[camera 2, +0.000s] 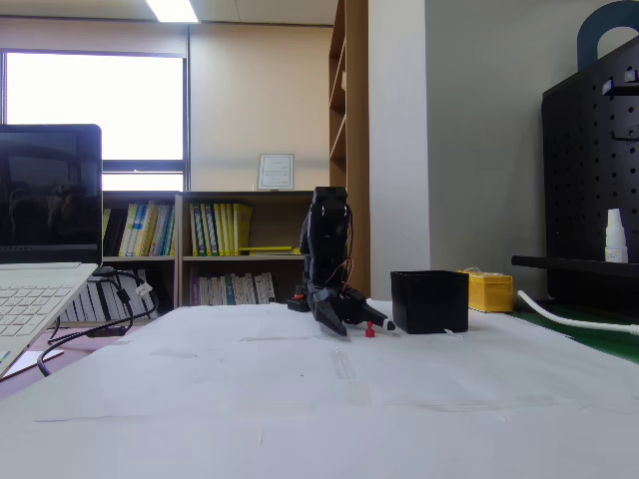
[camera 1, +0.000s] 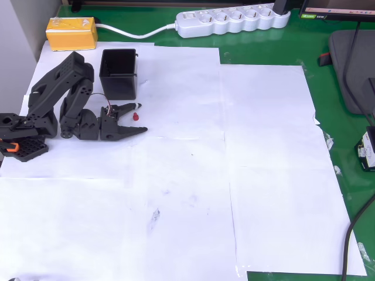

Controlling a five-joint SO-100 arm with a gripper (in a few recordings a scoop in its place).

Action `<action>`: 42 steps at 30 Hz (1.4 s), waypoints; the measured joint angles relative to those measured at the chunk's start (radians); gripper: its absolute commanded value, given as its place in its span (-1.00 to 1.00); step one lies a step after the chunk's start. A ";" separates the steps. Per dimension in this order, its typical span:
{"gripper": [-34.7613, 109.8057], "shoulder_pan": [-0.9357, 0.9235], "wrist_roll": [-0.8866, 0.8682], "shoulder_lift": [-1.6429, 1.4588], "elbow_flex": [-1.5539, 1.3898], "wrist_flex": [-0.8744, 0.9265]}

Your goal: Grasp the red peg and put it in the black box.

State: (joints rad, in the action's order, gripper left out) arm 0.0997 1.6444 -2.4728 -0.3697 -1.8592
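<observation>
While open, tool [camera 1: 139,117] around red peg [camera 1: 136,116]

Premises: an office or study room used as a robotics bench. Evidence in the fixed view: low bookshelves [camera 2: 220,244] filled with books along the far wall, a window [camera 2: 95,120], a ceiling strip light [camera 2: 172,10], a laptop [camera 2: 40,239] near left, a pegboard [camera 2: 589,180] right. Overhead: green mat [camera 1: 345,35] covered with white paper sheets [camera 1: 193,175], a power strip [camera 1: 231,20].
</observation>
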 measured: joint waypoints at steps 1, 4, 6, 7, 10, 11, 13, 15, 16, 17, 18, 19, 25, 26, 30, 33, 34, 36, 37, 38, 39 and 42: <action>-0.01 0.002 0.005 -0.008 0.000 0.000; -0.01 0.000 0.009 -0.011 0.000 0.000; -0.01 0.000 0.009 -0.011 0.000 0.000; -0.01 0.000 0.008 -0.011 0.000 0.000; -0.01 0.000 0.000 -0.011 0.000 -0.009; -0.01 0.006 -0.002 -0.015 0.000 -0.012; -0.01 0.015 -0.018 -0.026 0.000 -0.015; -0.01 0.017 -0.034 -0.029 0.000 -0.015; -0.01 0.015 -0.041 -0.029 0.000 -0.015; -0.01 0.015 -0.048 -0.029 0.002 -0.015; -0.01 0.021 -0.051 -0.029 0.005 -0.015; -0.01 0.029 -0.052 -0.029 0.009 -0.015; -0.01 0.037 -0.051 -0.029 0.054 -0.015; -0.01 0.037 -0.046 -0.029 0.064 -0.015; -0.01 0.037 -0.052 -0.028 0.072 -0.015; -0.01 0.037 -0.052 -0.028 0.072 -0.015; -0.01 0.037 -0.052 -0.028 0.072 -0.015; -0.01 0.040 -0.052 -0.028 0.072 -0.015; -0.01 0.044 -0.052 -0.028 0.072 -0.015; -0.01 0.048 -0.052 -0.028 0.072 -0.015; -0.01 0.049 -0.052 -0.028 0.072 -0.015; -0.01 0.061 -0.052 -0.028 0.072 -0.015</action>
State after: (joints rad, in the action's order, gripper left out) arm 0.1611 1.5923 -2.5004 -0.2976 -1.8745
